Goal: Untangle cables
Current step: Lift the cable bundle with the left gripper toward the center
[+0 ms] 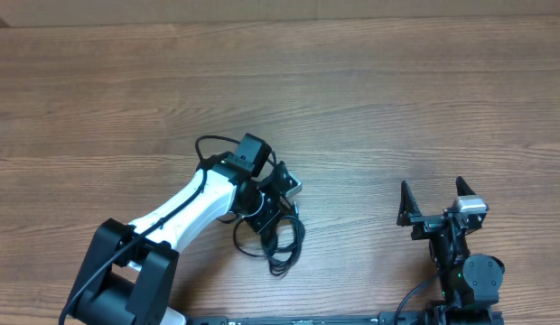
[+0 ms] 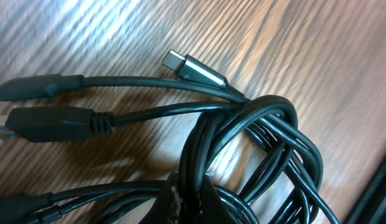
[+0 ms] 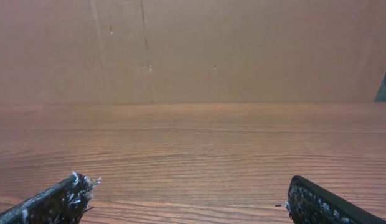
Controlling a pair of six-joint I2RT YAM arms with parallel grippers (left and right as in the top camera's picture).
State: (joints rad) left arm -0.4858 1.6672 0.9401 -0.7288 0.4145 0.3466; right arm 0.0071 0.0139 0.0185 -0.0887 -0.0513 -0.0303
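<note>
The wooden surface (image 1: 397, 90) carries one dark bundle near its middle. The left gripper (image 1: 269, 206) is closed down on the cables (image 1: 282, 246), pinching strands of the bundle. The right gripper (image 1: 434, 199) stands wide apart and empty, well off to the right. Judging from the left wrist view, the untangling has barely begun: the cords loop through one another in a tight coil, and only the plug ends (image 2: 194, 70) lie free, fanned out to the left. No brand, label or writing can be read anywhere.
</note>
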